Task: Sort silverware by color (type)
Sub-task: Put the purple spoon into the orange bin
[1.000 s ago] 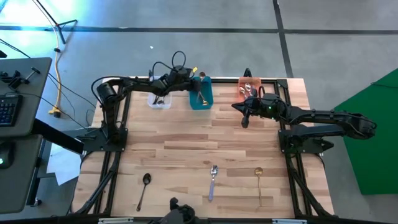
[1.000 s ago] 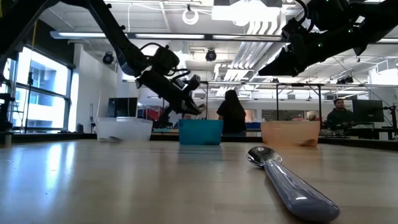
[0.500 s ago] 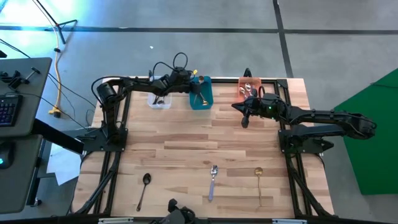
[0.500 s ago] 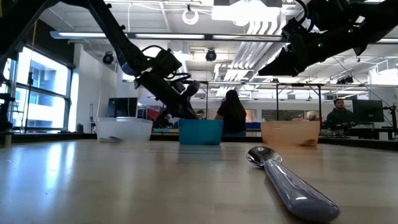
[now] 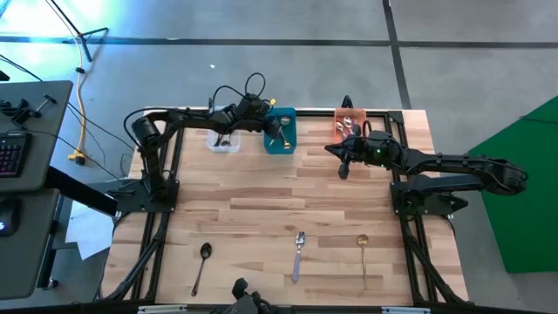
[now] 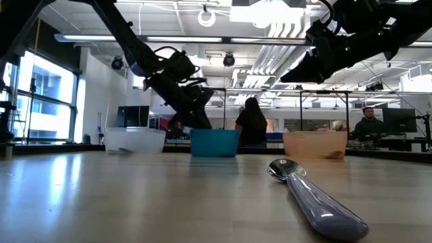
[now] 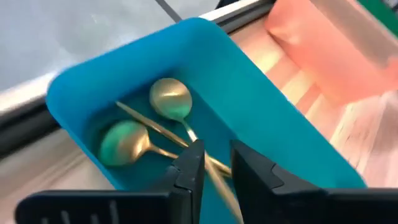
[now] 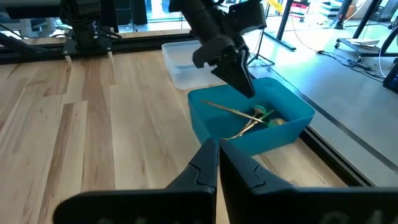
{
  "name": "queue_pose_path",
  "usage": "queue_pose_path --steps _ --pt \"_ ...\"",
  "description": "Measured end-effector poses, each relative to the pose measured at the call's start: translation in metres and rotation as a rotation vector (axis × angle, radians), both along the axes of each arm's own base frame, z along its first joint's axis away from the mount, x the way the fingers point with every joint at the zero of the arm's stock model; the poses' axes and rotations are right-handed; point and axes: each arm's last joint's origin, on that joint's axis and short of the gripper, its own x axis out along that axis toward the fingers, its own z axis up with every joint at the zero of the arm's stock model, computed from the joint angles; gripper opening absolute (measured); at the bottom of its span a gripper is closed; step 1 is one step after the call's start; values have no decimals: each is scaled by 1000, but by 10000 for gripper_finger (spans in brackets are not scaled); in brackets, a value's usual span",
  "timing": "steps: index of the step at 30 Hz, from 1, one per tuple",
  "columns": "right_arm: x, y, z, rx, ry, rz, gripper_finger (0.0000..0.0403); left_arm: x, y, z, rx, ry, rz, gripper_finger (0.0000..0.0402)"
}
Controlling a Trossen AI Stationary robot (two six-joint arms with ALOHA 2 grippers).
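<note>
Spoons lie in a row along the near edge of the pale wooden table: a black spoon, a silver spoon with a lavender handle and a gold spoon, well apart from one another, with bare planks between them and the far edge. At that far edge stand three bins side by side: a clear bin, a teal bin holding gold spoons, and an orange bin with silver spoons in it. The left gripper hangs over the teal bin, fingers slightly parted, a gold handle blurred between them; whether they grip it cannot be told. The right gripper hovers near the orange bin, fingers pressed together on nothing. Black frame rails run along both sides. Beyond is an open hall with desks and people.
</note>
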Motion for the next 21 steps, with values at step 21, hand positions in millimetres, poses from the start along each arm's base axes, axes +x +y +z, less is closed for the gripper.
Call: queue_pose_path --steps 21 --pt "1 1 0 -10 0 7 0 -38 -174 19 377 16 -271 2"
